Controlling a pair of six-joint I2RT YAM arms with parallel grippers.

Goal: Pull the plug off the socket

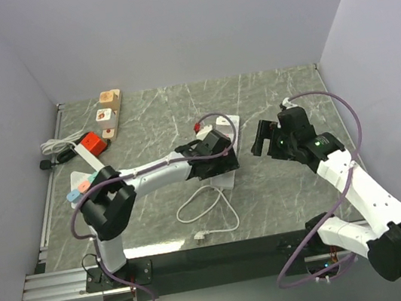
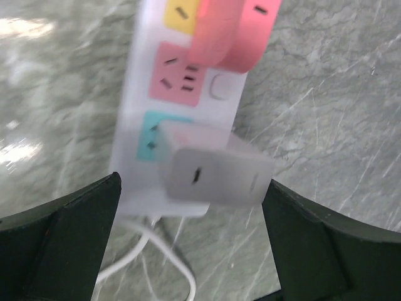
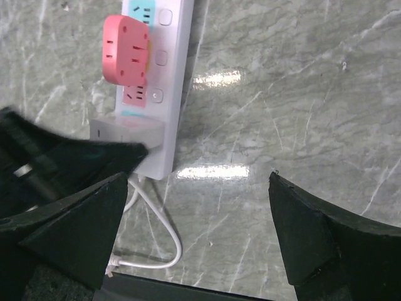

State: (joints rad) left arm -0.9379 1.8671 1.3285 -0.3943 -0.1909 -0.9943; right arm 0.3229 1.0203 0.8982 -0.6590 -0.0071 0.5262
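The left gripper [image 2: 192, 200] is hovering low over the near end of the white strip [image 3: 177, 94], jaws standing wide apart and gripping nothing. The plug [image 2: 216, 172], a pale grey-white block, is sitting between the two fingers and touching neither, as far as the blurred left wrist view shows. It is resting over the teal socket [image 2: 148, 135], the last one on the strip, with the pink socket uncovered next to it and the pink adapter [image 3: 127, 50] beyond that, over the yellow socket. There is no telling whether its pins are seated or clear, since the block is looking slightly tipped in the left wrist view and squarer in the right wrist view. Judgement: the pull is not showing as finished, because the plug is lying on the strip, not off on the worktop [image 3: 301, 94]. What is likely left is closing on the block's sides and drawing it straight away from the strip. The right gripper [image 3: 197, 182] is hanging over bare worktop just right of the strip, jaws wide open and empty, with the plug off to its left, outside its fingers. A white cord [image 3: 156, 232] is trailing from the strip's near end. A small black piece [image 1: 45, 164] is lying at the far left edge, well apart from both arms.
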